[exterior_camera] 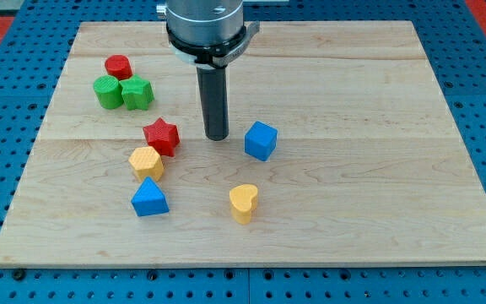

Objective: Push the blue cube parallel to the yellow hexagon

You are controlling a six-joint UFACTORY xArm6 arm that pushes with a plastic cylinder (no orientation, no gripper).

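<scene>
My tip rests on the wooden board, just to the view's left of the blue cube and apart from it; it is a bare rod with no jaws and holds nothing. The red star lies on the tip's other side, touching the yellow hexagon, with the blue triangle below them. The yellow heart sits toward the bottom edge. Near the top-left corner cluster a red cylinder and two green blocks. The board's right half lies open toward its right edge.
</scene>
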